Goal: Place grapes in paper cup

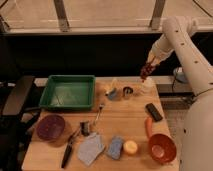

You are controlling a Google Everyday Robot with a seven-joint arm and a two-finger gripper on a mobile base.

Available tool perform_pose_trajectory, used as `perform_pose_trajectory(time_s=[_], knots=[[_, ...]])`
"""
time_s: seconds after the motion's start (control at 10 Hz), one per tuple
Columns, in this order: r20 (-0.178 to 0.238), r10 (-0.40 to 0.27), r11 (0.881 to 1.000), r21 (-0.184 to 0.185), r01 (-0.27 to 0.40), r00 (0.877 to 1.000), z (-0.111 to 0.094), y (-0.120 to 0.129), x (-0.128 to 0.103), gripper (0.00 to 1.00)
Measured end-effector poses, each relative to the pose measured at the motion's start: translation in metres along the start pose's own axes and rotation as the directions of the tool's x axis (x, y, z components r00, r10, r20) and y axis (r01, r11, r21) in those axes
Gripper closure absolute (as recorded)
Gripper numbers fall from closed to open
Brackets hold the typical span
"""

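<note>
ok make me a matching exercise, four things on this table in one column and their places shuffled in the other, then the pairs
Things:
1. green tray
2. grapes
3. orange bowl
4. dark red bowl

Places:
A. front right corner of the table
B. held in the gripper just above the paper cup, at the back right
C. front left of the table
D. back left of the table

Pairs: 1-D, 2-B, 3-A, 4-C
</note>
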Motion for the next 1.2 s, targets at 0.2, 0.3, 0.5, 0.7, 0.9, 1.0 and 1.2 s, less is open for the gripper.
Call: perform_pose_trajectory(time_s=[0.2, 0.3, 0.5, 0.7, 0.9, 1.0, 1.2], knots=[[0.003, 0.02, 1.0, -0.005, -0.02, 1.0, 0.004, 0.005, 0.004, 0.69], [0.005, 0.029, 1.0, -0.005, -0.029, 1.0, 0.006, 0.007, 0.007, 0.57], [0.008, 0.044, 0.999, -0.008, -0.044, 0.999, 0.01, 0.012, 0.01, 0.36], [0.015, 0.054, 0.999, -0.007, -0.054, 0.998, 0.014, 0.014, 0.012, 0.21], [0.024, 0.06, 0.998, -0.008, -0.059, 0.998, 0.02, 0.016, 0.011, 0.2], [0.029, 0.061, 0.998, -0.011, -0.061, 0.998, 0.022, 0.017, 0.01, 0.2], [0.049, 0.062, 0.998, -0.011, -0.061, 0.997, 0.027, 0.019, 0.006, 0.2]])
